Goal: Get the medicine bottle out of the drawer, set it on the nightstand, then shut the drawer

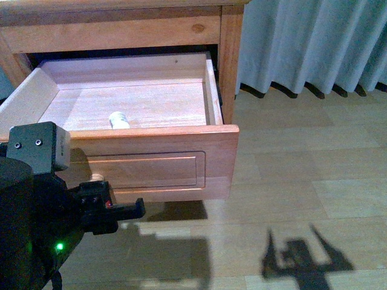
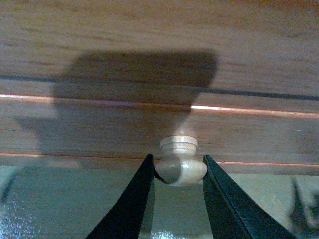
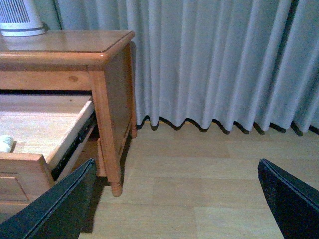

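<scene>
The drawer (image 1: 157,163) is pulled out of the nightstand (image 1: 230,54), its pale inside showing. The tiny white medicine bottle (image 1: 119,121) lies on its side inside, near the front wall; it shows at the edge of the right wrist view (image 3: 6,143). My left gripper (image 2: 179,169) is shut on the round wooden drawer knob (image 2: 180,164), partly hidden behind my arm in the front view (image 1: 97,177). My right gripper (image 3: 177,199) is open and empty, beside the nightstand over the floor; only its shadow shows in the front view.
A white-and-grey ribbed cylinder (image 3: 19,20) stands on the nightstand top (image 3: 75,42). Grey curtains (image 1: 314,42) hang to the right behind. Wood-look floor (image 1: 302,181) lies right of the drawer. The nightstand's turned foot (image 3: 115,188) is near my right gripper.
</scene>
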`<state>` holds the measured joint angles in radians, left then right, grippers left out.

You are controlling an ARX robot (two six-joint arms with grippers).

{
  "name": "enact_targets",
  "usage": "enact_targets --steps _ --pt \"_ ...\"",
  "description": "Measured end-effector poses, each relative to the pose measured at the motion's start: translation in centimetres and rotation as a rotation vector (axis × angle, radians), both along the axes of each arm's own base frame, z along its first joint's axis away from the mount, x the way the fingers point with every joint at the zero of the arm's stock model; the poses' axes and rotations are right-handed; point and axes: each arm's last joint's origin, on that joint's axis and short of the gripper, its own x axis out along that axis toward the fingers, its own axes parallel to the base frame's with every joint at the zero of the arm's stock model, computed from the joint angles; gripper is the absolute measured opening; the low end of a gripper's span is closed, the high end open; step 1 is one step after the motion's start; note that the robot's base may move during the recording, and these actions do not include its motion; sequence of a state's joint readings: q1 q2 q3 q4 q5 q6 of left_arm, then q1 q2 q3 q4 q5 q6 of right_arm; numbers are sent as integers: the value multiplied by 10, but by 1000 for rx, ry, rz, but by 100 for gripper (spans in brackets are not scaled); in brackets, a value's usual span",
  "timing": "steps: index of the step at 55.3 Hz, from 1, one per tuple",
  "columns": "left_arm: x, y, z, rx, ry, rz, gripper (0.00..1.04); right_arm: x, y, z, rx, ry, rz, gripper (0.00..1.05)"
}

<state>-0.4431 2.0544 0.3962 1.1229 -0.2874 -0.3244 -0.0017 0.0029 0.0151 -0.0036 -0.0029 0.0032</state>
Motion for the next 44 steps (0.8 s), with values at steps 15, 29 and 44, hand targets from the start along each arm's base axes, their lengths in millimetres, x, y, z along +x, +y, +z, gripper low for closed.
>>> enact_targets --steps 15,29,44 --pt "-8 -6 1 -47 22 2 36 0 0 0 0 0 0 98" --pt "-25 -2 6 -84 103 -65 80 0 0 0 0 0 0 98" --pt "-21 35 57 -134 91 -27 98 0 0 0 0 0 0 98"
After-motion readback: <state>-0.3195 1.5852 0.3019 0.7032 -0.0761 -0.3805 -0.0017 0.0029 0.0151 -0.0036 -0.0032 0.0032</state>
